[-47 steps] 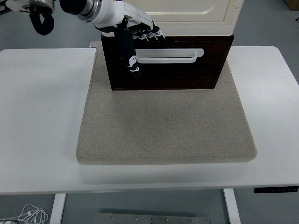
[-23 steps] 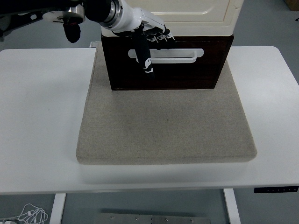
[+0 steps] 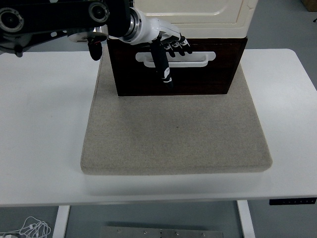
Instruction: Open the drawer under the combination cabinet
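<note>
The combination cabinet [image 3: 198,12] has a cream upper part and stands at the back of a grey mat [image 3: 173,134]. Under it is the dark brown drawer [image 3: 208,77], which looks closed, with a long white handle [image 3: 195,58] across its front. My left hand [image 3: 168,49] reaches in from the upper left and is at the left part of the handle. Its fingers [image 3: 177,45] are spread along the handle's upper edge. The thumb [image 3: 162,67] points down in front of the drawer. It grips nothing that I can see. The right arm is out of view.
The mat lies on a white table [image 3: 44,124]. My left forearm [image 3: 59,17] crosses above the table's back left corner. The floor shows behind the table at the top right.
My left hand has moved right along the drawer front, from the handle's left end further onto it. The arm has reached further in. The drawer has not moved.
</note>
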Controlling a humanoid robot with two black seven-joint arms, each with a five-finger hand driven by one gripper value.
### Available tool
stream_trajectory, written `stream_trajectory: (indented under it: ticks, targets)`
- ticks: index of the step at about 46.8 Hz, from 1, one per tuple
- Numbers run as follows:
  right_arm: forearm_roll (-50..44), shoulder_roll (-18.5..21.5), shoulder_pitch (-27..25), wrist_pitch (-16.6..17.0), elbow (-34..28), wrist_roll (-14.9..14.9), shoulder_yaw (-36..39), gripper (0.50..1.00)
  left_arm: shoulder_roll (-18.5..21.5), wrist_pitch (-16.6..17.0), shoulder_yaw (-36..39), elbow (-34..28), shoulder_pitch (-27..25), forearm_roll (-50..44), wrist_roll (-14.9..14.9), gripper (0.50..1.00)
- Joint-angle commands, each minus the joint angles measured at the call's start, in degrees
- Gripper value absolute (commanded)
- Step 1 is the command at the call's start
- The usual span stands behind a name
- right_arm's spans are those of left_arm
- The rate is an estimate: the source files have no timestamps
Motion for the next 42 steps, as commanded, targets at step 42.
stream_trajectory:
  ticks: [42]
  targets:
    - [0.0, 0.0, 0.0, 0.0, 0.0, 0.0, 0.0, 0.926, -2.4, 2.2, 1.5, 1.8, 2.5, 0.2, 0.0, 1.000]
